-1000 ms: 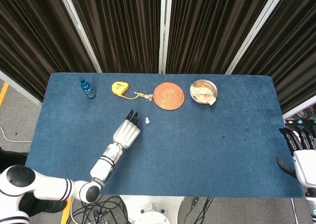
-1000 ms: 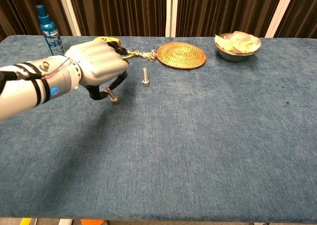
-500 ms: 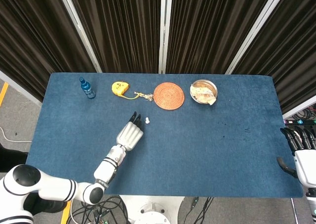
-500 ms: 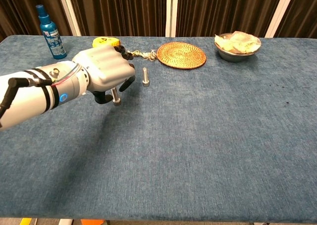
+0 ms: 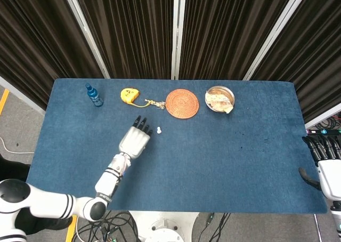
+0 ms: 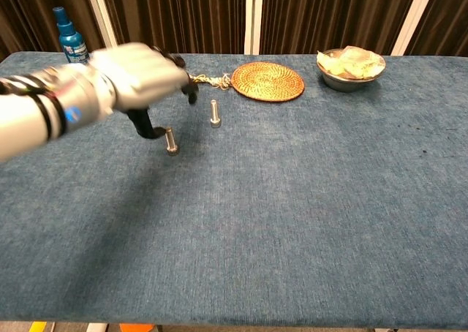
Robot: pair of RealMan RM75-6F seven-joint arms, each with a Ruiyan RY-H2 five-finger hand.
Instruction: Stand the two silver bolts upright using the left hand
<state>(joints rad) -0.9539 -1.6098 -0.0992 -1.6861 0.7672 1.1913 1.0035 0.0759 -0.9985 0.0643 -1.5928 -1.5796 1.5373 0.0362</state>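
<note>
- Your left hand hovers above the blue table, blurred in the chest view, fingers spread and holding nothing.
- The nearer silver bolt stands upright on its head just below and in front of that hand's thumb, apart from it.
- The 2nd silver bolt stands upright too, a little to the right of the fingertips and beyond the 1st bolt.
- In the head view your left hand hides the nearer bolt; only the 2nd bolt shows, just right of the fingertips.
- Your right hand hangs off the table's right edge, well apart from both bolts, fingers loosely apart and empty.
</note>
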